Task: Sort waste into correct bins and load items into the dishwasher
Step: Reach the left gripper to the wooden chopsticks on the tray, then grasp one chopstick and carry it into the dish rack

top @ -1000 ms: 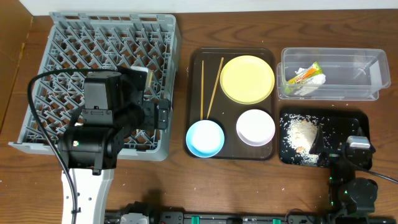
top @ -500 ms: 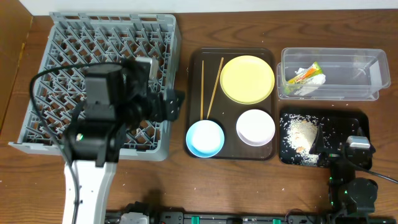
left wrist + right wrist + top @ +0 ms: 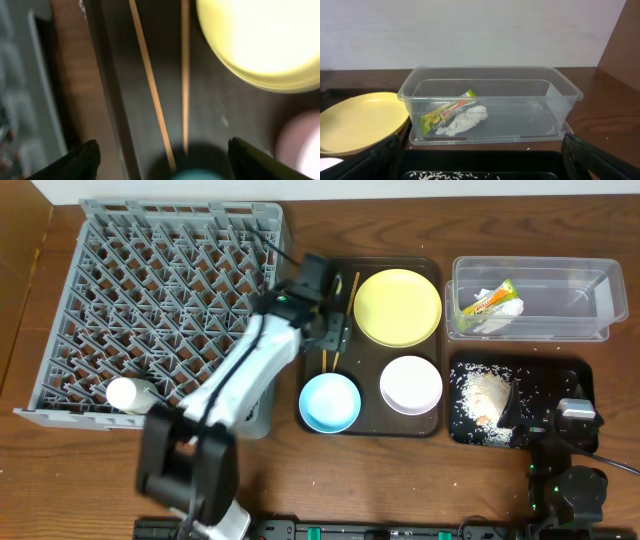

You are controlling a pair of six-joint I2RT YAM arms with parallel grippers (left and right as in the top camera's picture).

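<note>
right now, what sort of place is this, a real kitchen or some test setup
Probably a test bench staged for dish clearing, not a real kitchen: a grey dish rack, a brown serving tray, a clear tub and a black tray sit on a wooden table.

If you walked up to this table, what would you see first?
The big grey dish rack fills the left side, with one small white cup lying in its near left corner. Beside the rack, the left gripper hangs open over two chopsticks on the brown tray, next to a bright yellow plate.
</note>
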